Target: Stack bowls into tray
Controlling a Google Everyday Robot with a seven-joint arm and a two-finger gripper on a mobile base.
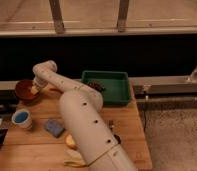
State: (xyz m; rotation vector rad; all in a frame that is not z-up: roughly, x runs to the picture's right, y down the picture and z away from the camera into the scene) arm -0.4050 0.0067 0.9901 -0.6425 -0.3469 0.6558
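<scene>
1. My pincer (35,90) is at the far-left end of the counter (124,127), down at the right rim of the bowl (23,92).
2. Pincer is closed. I cannot tell whether the bowl's rim is pinched between the fingers or whether they just sit against it.
3. The bowl is reddish-brown with an orange-red inside. It stands upright on the counter's back-left corner, well apart from the tray (118,85).
4. The tray is dark green and rectangular, and sits at the back of the counter, right of centre, flat.
5. A small dark thing (95,86) lies in the tray's left half; I cannot tell what it is.
6. My arm (84,117) is white. It comes from the bottom edge, runs up across the middle of the counter and bends left to the bowl, passing just beside the tray's left side.
7. A white cup with a blue inside (22,119) stands on the counter's left side, in front of the bowl and apart from it.
8. A blue-grey sponge (54,127) lies flat to the right of the cup, near my arm.
9. A yellow-orange object (70,141) sits against the arm's left edge near the front, partly hidden.
</scene>
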